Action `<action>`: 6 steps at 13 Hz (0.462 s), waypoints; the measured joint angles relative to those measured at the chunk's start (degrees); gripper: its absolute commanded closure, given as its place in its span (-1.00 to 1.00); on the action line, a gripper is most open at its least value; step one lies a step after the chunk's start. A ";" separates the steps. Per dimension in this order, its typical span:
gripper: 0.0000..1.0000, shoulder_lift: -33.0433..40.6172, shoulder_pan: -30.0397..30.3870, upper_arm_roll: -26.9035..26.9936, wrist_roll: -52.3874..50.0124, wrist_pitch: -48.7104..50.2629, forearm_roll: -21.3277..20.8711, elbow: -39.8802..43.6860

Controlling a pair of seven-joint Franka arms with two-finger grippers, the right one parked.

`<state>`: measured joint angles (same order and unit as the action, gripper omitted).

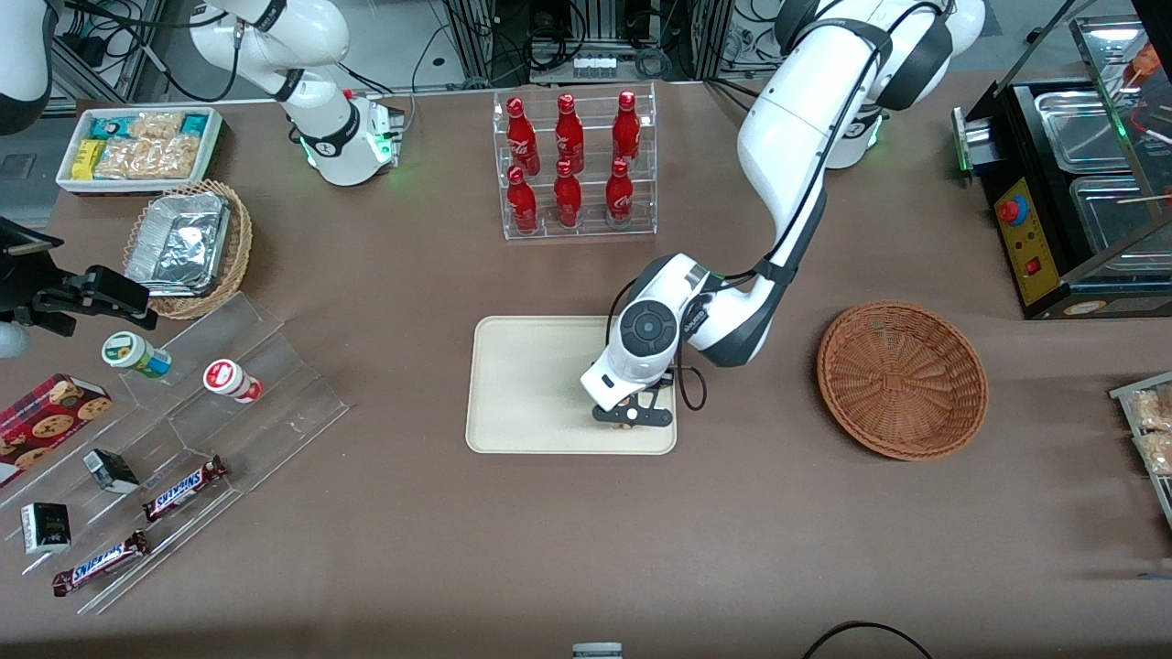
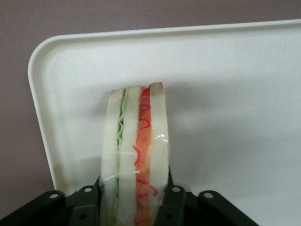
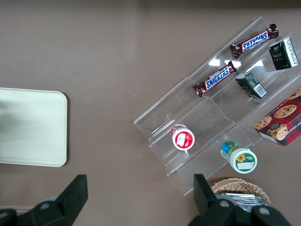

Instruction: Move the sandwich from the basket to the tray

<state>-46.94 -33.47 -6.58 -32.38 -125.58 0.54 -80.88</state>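
Note:
My left gripper (image 1: pixel 632 416) hangs low over the cream tray (image 1: pixel 513 366), at the tray's corner nearest the front camera on the working arm's side. In the left wrist view the gripper (image 2: pixel 135 202) is shut on the sandwich (image 2: pixel 136 150), a wedge of white bread with green and orange-red layers, one black finger (image 2: pixel 174 205) pressed on each bread face. The tray surface (image 2: pixel 235 94) lies right under it; I cannot tell if the sandwich touches it. In the front view the hand hides the sandwich. The reddish-brown basket (image 1: pixel 902 378) sits empty, toward the working arm's end.
A clear rack of red bottles (image 1: pixel 575 165) stands farther from the camera than the tray. A tiered acrylic stand with snacks (image 1: pixel 183 439), a tan basket with a foil tray (image 1: pixel 188 245) and a white bin (image 1: pixel 137 146) lie toward the parked arm's end. A black food warmer (image 1: pixel 1071 183) stands past the basket.

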 measured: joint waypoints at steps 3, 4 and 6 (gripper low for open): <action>-1.00 0.76 0.20 0.19 -0.06 2.48 -0.19 1.64; -1.00 1.74 0.54 0.41 -0.21 4.68 -0.21 2.21; -1.00 6.23 2.81 1.57 -0.54 10.93 -0.21 3.27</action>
<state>-40.72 -30.66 -5.01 -32.91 -114.66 0.33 -77.61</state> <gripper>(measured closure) 0.000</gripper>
